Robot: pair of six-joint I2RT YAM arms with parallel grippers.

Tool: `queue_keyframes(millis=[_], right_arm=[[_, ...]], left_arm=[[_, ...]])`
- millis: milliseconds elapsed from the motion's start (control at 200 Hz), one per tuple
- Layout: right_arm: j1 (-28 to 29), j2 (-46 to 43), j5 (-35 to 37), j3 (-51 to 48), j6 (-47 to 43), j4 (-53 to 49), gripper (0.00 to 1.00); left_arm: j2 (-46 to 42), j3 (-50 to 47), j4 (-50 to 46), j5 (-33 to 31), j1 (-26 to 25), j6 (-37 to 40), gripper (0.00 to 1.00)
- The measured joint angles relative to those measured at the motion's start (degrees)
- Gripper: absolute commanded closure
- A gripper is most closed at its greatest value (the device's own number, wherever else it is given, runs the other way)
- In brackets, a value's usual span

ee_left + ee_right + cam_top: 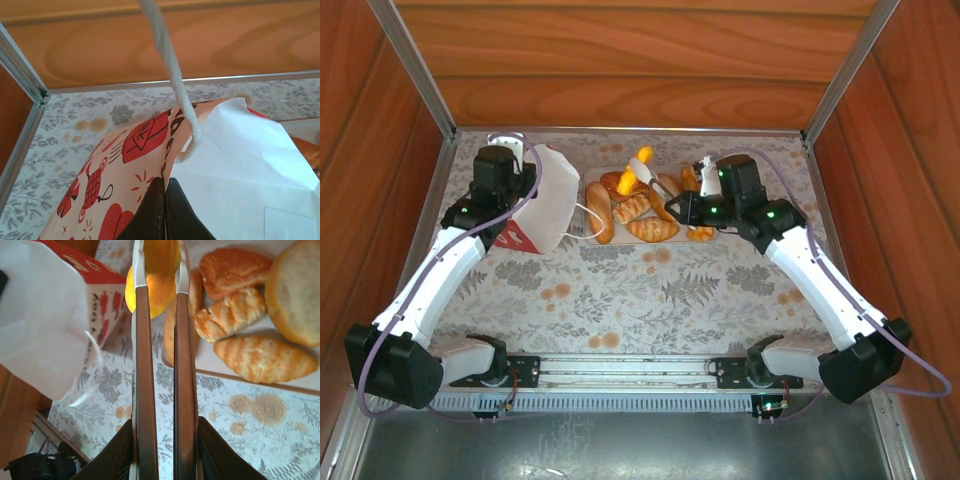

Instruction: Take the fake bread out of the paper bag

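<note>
The paper bag (548, 200) is white with a red printed band and hangs tipped at the back left, its mouth toward the tray. My left gripper (523, 168) is shut on the bag's upper edge (167, 172), and a string handle (170, 70) runs up past the camera. My right gripper (633, 172) reaches over the tray with its fingers shut on a pair of tongs that grip a yellow-orange bun (150, 287). In the right wrist view the bag (45, 315) is left of the gripper (157, 255). Several fake bread pieces lie on the tray: an oval loaf (599, 212) and croissants (653, 229) (265, 360).
The pale pink tray (592, 176) sits at the back centre on the floral tablecloth (640, 290). Wooden walls and metal posts close in the back and both sides. Open cloth lies between the tray and the arm bases.
</note>
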Motion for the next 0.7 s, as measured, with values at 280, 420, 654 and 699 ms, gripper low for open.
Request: queue_keyframes(millis=[280, 420, 654, 699], right_arm=[[-1.4, 5.7, -4.1, -3.1, 2.0, 2.8, 0.94], [-1.5, 9.2, -5.3, -3.1, 2.5, 4.8, 0.91], [-1.5, 15.6, -6.0, -1.7, 2.6, 7.7, 0.89], [-1.5, 17.4, -6.1, -0.8, 2.6, 8.3, 0.89]], left_arm=[[0.5, 1.6, -1.0, 2.7, 0.0, -2.1, 1.0], [1.1, 1.8, -1.0, 3.7, 0.0, -2.8, 1.0], [1.2, 1.8, -1.0, 4.2, 0.0, -3.2, 1.0], [1.2, 1.8, -1.0, 4.4, 0.0, -3.4, 1.0]])
